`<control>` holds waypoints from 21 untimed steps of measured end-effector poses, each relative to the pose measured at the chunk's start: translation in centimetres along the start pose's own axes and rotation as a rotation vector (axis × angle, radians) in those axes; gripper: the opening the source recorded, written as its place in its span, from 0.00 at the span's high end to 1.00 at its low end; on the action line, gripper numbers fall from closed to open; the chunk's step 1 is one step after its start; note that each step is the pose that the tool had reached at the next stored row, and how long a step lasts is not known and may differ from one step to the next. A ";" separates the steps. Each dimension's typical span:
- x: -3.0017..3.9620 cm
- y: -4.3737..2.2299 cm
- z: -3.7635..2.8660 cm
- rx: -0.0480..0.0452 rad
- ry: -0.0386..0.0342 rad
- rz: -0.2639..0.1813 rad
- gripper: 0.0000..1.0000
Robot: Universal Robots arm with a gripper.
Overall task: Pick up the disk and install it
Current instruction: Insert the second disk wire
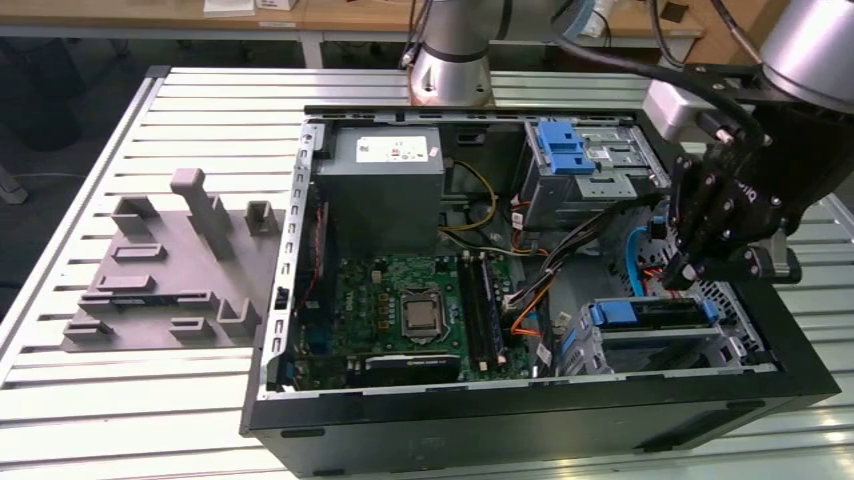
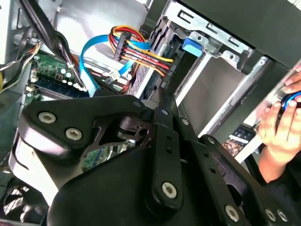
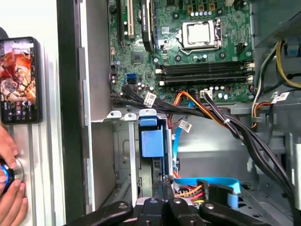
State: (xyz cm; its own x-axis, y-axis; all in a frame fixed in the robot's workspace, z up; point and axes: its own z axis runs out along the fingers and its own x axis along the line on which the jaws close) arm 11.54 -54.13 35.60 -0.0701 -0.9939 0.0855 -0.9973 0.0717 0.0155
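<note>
We are hovering the gripper (image 1: 697,262) over the open computer case (image 1: 534,400), fingers (image 3: 162,188) pressed together, gripping nothing. The disk (image 1: 650,313) is sitting in the lower drive cage (image 1: 738,335), its blue handle (image 3: 151,142) just beyond our fingertips.

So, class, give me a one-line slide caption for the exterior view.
Robot gripper hovers over the open computer case, just above the blue-handled disk seated in its lower drive bay.

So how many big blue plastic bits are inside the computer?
2. One is the blue latch bracket on top of the far drive cage; one is the disk's blue handle in the near cage. The arm may hide more.
</note>
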 end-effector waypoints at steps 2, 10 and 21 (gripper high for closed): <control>-0.06 0.02 -0.57 0.0000 -0.0001 0.000 0.89; -0.39 0.20 -1.82 -0.0001 -0.0003 0.000 0.89; -1.38 1.35 -2.36 0.0000 -0.0006 0.000 0.89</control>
State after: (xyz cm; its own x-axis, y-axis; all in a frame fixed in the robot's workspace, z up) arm 10.35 -52.47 37.86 -0.0701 -0.9939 0.0848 -0.9973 0.0717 0.0155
